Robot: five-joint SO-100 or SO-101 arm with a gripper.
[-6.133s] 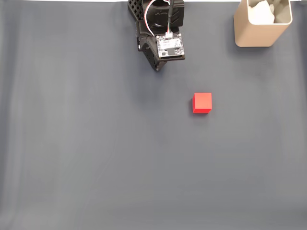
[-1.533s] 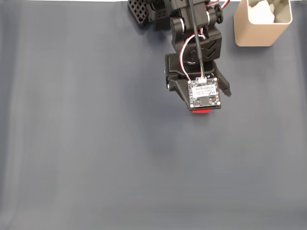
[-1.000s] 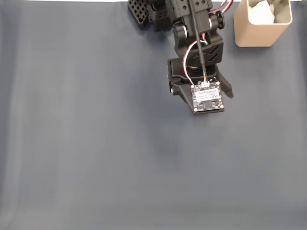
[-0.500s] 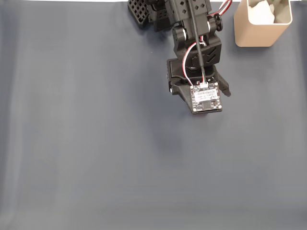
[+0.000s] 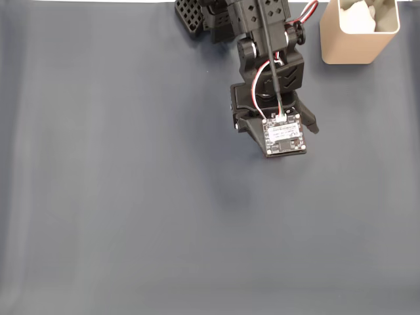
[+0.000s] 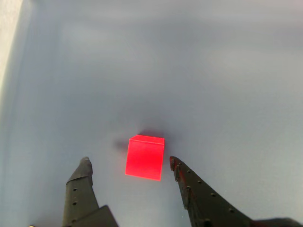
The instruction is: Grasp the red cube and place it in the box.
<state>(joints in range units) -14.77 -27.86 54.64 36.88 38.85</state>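
Cube sits on the grey mat between the two fingertips of the gripper in the wrist view, a little ahead of the tips and nearer the right finger than the left finger. The fingers are spread wide, wider than the cube, and neither touches it; a gap of mat shows on each side. The cube rests flat, its top face bright red, with a small shadow behind it.

In the fixed view the arm reaches down from the top edge, and the board on its wrist covers the spot where the cube lies, so the cube cannot be made out from that camera. The box stands upright in the top right corner, well apart from the gripper, with something pale inside it
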